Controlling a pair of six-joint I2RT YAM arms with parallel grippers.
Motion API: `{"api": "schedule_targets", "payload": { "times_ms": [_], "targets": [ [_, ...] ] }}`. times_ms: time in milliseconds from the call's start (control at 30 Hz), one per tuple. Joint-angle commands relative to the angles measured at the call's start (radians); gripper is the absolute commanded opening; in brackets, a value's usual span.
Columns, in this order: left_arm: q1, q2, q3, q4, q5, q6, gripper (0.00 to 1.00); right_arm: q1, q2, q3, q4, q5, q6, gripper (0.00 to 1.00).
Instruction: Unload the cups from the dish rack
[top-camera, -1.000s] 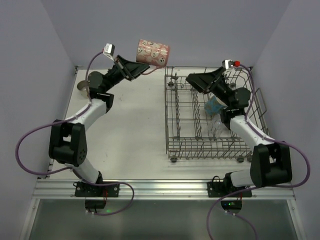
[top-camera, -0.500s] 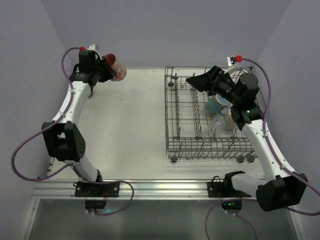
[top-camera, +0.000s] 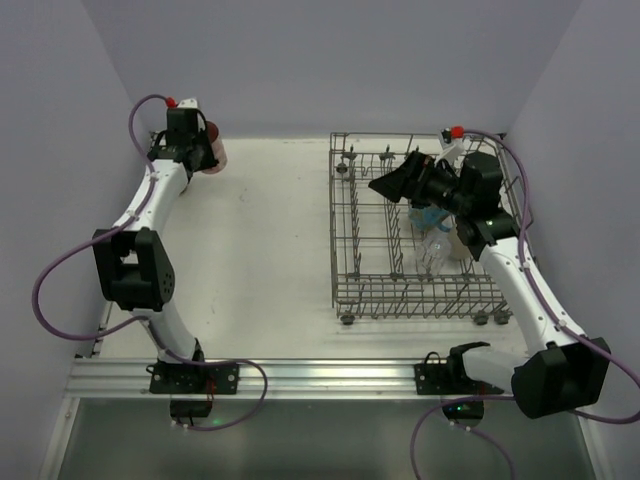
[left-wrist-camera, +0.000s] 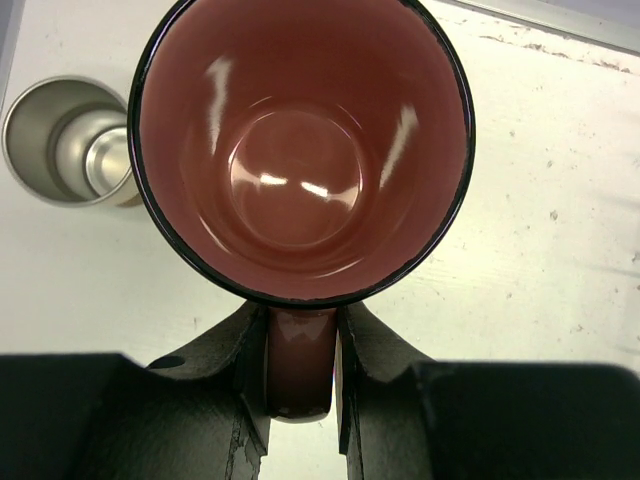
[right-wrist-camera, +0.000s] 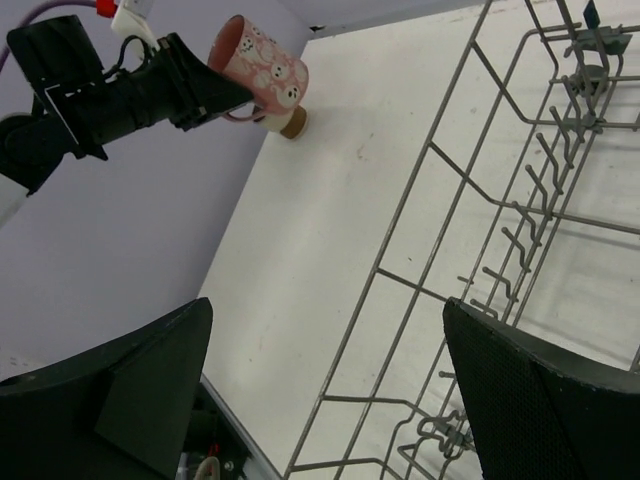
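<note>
My left gripper (top-camera: 197, 148) is shut on the handle of the pink patterned mug (top-camera: 216, 156) at the far left back corner. The left wrist view looks straight down into the mug (left-wrist-camera: 300, 150), with its handle pinched between the fingers (left-wrist-camera: 225, 370). A small silver metal cup (left-wrist-camera: 65, 140) stands on the table just left of it. The right wrist view also shows the mug (right-wrist-camera: 265, 72) and the metal cup (right-wrist-camera: 293, 122). My right gripper (top-camera: 385, 185) is open and empty over the dish rack (top-camera: 345, 235). The rack holds a blue patterned mug (top-camera: 430, 213), a clear glass tumbler (top-camera: 435, 250) and a beige cup (top-camera: 461, 245).
The purple walls stand close behind and to the left of the pink mug. The rack's upright tines (right-wrist-camera: 520, 250) lie under my right gripper. Bare white table (top-camera: 265, 240) lies between the rack and the left arm.
My left arm has swung the pink mug from high at the back middle to the far left corner and lowered it beside the metal cup. My right gripper has shifted slightly over the rack.
</note>
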Motion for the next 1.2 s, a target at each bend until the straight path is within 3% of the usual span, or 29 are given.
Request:
{"api": "schedule_targets", "payload": {
  "times_ms": [0, 300, 533, 800, 1167],
  "targets": [
    [0.0, 0.029, 0.002, 0.214, -0.007, 0.063, 0.0, 0.005, 0.005, 0.055, -0.075, 0.008, -0.089, 0.99],
    [0.004, 0.076, -0.085, 0.38, -0.02, 0.099, 0.0, 0.004, -0.022, 0.0, -0.081, 0.037, -0.169, 0.99],
    [0.022, 0.118, -0.068, 0.364, -0.043, 0.116, 0.0, 0.004, 0.008, 0.004, -0.082, 0.06, -0.174, 0.99],
    [0.06, 0.2, -0.016, 0.292, -0.062, 0.087, 0.0, 0.012, 0.067, 0.109, -0.231, 0.193, -0.229, 0.99],
    [0.099, 0.236, -0.016, 0.242, -0.015, 0.021, 0.0, 0.012, 0.101, 0.159, -0.291, 0.29, -0.233, 0.99]
  ]
}}
